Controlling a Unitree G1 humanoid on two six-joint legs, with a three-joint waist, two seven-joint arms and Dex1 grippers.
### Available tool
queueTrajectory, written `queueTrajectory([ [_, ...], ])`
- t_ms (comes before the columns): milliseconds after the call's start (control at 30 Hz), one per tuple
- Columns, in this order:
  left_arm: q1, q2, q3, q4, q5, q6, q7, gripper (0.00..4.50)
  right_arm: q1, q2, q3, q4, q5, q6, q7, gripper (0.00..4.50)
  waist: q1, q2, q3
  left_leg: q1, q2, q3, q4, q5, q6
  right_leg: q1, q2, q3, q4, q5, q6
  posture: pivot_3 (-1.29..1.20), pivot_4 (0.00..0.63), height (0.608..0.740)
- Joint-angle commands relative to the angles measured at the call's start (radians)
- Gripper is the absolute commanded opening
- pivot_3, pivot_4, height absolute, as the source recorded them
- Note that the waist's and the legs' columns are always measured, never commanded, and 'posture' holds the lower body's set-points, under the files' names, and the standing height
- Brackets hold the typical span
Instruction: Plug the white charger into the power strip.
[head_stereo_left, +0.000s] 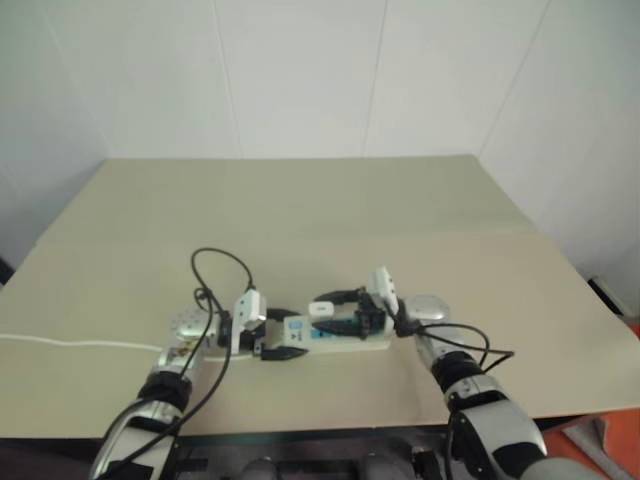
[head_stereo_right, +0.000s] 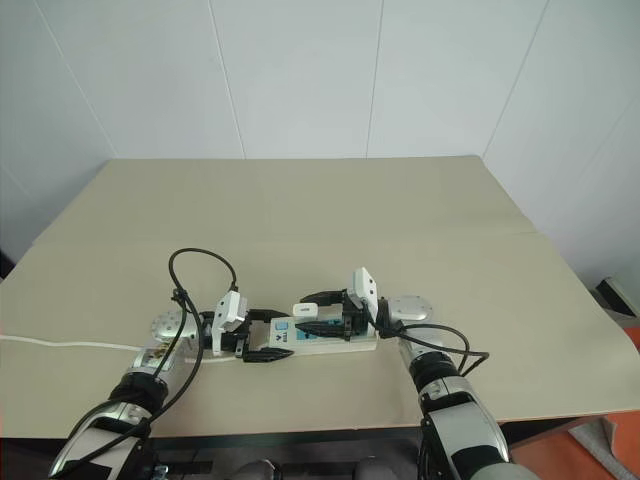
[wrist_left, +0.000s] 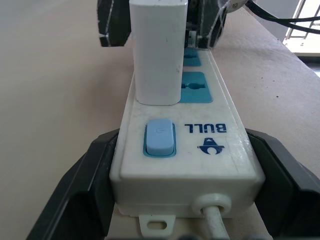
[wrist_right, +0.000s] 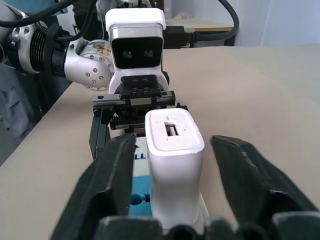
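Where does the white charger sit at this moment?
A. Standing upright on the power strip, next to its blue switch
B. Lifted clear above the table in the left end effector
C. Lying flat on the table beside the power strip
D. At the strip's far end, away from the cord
A: the white charger stands upright on the power strip, in the socket next to the blue switch, near the cord end.
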Motion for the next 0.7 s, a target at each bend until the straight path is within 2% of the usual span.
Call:
queueTrajectory([
  [33, 0.001, 0.019, -0.019, 0.014, 0.032, -0.025, -0.023, 3.31, 0.057, -0.024, 0.018, 0.063, -0.050, -0.020, 0.027, 4.40, 0.001, 0.000, 0.000, 0.000, 0.000, 0.000, 0.000, 0.000, 0.000, 0.000, 0.000, 0.000, 0.000, 0.000, 0.000, 0.00, 0.150, 0.740],
  [167, -0.006, 0.017, -0.023, 0.025, 0.030, -0.019, -0.030, 3.31, 0.061, -0.039, 0.016, 0.051, -0.050, -0.030, 0.047, 4.46, 0.002, 0.000, 0.000, 0.001, 0.000, 0.000, -0.002, 0.000, 0.000, 0.000, 0.000, 0.000, 0.000, -0.001, -0.001, 0.00, 0.150, 0.740],
  [267, -0.029, 0.033, -0.050, 0.039, 0.054, 0.054, -0.035, 3.31, 0.060, -0.047, 0.017, 0.050, -0.056, -0.036, 0.047, 4.46, 0.004, 0.000, 0.000, 0.001, 0.000, 0.000, -0.002, 0.000, 0.000, 0.000, 0.000, 0.000, 0.000, -0.001, -0.001, 0.00, 0.150, 0.740],
  [300, -0.035, 0.028, -0.044, 0.048, 0.051, 0.051, -0.021, 4.02, 0.060, -0.049, 0.018, 0.049, -0.058, -0.038, 0.046, 4.50, 0.004, 0.000, 0.000, 0.001, 0.000, 0.000, -0.002, 0.000, 0.000, 0.000, 0.000, 0.000, 0.000, -0.001, -0.001, 0.00, 0.150, 0.740],
  [367, -0.044, 0.017, -0.026, 0.055, 0.032, 0.046, -0.017, 4.47, 0.060, -0.052, 0.020, 0.048, -0.061, -0.044, 0.044, 4.50, 0.003, 0.000, 0.000, 0.001, -0.001, 0.000, -0.002, 0.000, 0.000, 0.000, 0.000, 0.000, 0.000, -0.001, -0.001, 0.00, 0.150, 0.740],
  [467, -0.054, 0.021, -0.008, 0.049, 0.016, 0.028, -0.032, 4.47, 0.058, -0.056, 0.021, 0.045, -0.061, -0.040, 0.045, 4.50, 0.003, 0.000, 0.000, 0.001, -0.001, 0.000, -0.002, 0.000, 0.000, 0.000, 0.000, 0.000, 0.000, -0.001, -0.001, 0.00, 0.150, 0.740],
  [567, -0.052, 0.044, 0.023, -0.003, -0.038, 0.087, -0.083, 4.47, 0.055, -0.069, 0.015, 0.021, -0.043, -0.009, 0.065, 4.50, 0.003, 0.000, 0.000, 0.001, 0.000, 0.000, -0.003, 0.000, 0.000, -0.001, 0.000, 0.000, 0.000, -0.001, -0.001, 0.00, 0.150, 0.740],
  [700, -0.030, 0.074, 0.109, -0.107, -0.146, 0.160, -0.094, 4.47, 0.091, -0.105, -0.020, -0.119, 0.027, 0.031, 0.095, 4.50, 0.007, 0.000, 0.002, -0.003, 0.000, -0.001, -0.002, 0.000, 0.000, -0.003, -0.001, 0.000, 0.000, -0.001, -0.001, 0.00, 0.150, 0.740],
])
